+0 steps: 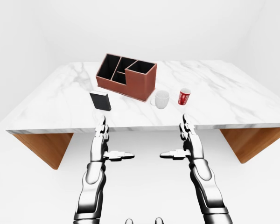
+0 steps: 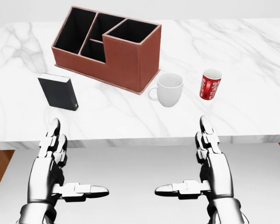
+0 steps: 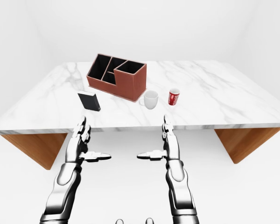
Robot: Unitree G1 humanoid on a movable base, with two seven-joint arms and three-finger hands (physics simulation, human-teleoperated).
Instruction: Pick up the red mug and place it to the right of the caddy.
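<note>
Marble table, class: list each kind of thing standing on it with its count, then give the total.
Mugs: 2, a red mug and a white mug
Caddy: 1
Black box: 1
Total: 4

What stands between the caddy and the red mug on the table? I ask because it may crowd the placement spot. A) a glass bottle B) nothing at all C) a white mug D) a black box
C: in the head view the white mug stands just right of the caddy, with the red mug further right; the black box sits off to the caddy's lower left.
</note>
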